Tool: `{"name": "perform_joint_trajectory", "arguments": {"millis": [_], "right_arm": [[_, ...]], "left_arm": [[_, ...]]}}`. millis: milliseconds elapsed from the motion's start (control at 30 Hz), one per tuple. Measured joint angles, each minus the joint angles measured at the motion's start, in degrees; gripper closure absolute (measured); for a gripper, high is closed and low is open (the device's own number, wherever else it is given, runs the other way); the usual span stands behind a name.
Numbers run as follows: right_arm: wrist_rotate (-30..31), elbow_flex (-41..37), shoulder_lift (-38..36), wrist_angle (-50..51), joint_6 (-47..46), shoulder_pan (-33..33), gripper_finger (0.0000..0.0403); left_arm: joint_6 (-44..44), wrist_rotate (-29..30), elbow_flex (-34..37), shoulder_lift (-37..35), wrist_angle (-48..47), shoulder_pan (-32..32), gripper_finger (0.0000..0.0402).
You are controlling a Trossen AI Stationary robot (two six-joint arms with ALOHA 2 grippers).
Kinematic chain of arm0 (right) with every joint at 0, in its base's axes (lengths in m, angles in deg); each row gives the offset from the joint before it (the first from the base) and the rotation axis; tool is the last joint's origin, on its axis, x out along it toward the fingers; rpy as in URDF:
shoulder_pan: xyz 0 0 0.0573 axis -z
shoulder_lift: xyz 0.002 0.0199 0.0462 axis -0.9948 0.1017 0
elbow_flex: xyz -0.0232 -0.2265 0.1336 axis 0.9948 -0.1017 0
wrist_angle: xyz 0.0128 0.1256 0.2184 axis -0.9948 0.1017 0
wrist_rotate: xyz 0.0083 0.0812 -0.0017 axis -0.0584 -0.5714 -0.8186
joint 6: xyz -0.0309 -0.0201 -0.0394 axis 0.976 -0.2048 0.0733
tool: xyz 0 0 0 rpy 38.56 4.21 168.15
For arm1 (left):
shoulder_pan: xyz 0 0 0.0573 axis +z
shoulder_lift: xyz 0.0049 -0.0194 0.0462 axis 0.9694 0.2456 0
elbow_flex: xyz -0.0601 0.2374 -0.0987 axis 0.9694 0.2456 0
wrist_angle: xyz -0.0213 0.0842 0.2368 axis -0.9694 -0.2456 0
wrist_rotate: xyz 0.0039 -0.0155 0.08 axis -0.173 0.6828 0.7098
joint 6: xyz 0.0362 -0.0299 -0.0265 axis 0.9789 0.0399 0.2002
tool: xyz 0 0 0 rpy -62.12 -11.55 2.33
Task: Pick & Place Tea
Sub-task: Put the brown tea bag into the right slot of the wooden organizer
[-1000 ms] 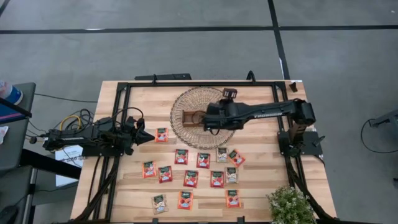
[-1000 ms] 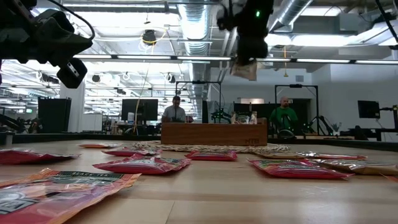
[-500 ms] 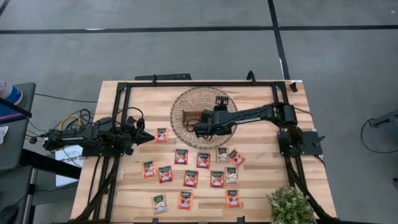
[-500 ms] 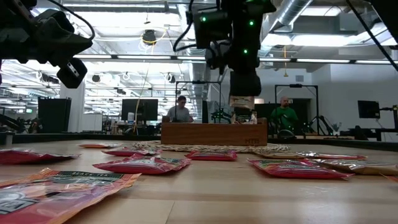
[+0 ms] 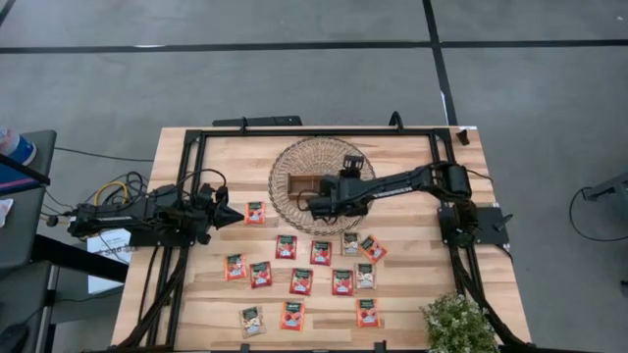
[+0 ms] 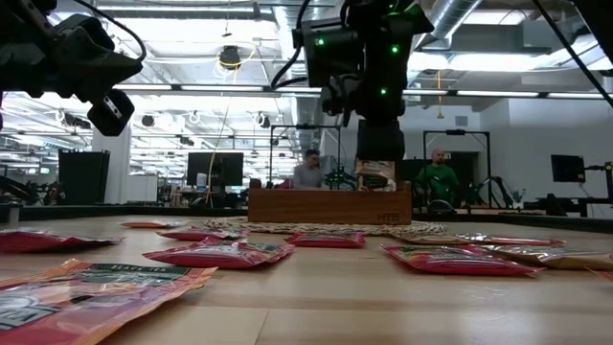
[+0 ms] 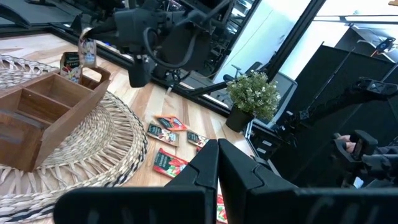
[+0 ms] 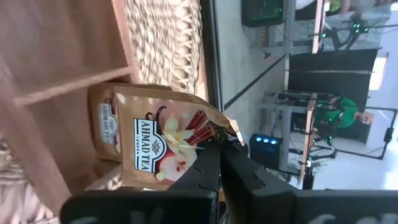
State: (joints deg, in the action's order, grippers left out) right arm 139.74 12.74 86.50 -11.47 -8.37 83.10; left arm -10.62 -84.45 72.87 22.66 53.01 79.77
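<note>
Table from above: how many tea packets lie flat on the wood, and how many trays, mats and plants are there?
Tea sachets flat on the wood: 13
Wooden tray: 1
Woven mat: 1
Potted plant: 1
Total: 16

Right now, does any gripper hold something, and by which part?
The right gripper holds a beige tea sachet by one edge, over the wooden tray. The left gripper is shut, holding nothing.

Two black jointed arms, green indicator lights on the right arm (image 6: 369, 43).
</note>
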Motion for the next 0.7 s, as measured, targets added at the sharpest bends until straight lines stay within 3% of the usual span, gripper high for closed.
{"name": "perform_joint_trajectory", "arguments": {"millis": [700], "right_arm": [[1.4, -7.2, 0.6, -8.8, 3.2, 0.4, 0.0403]], "left_arm": [[0.0, 0.0, 0.0, 0.0, 0.0, 0.0, 0.0402]]}}
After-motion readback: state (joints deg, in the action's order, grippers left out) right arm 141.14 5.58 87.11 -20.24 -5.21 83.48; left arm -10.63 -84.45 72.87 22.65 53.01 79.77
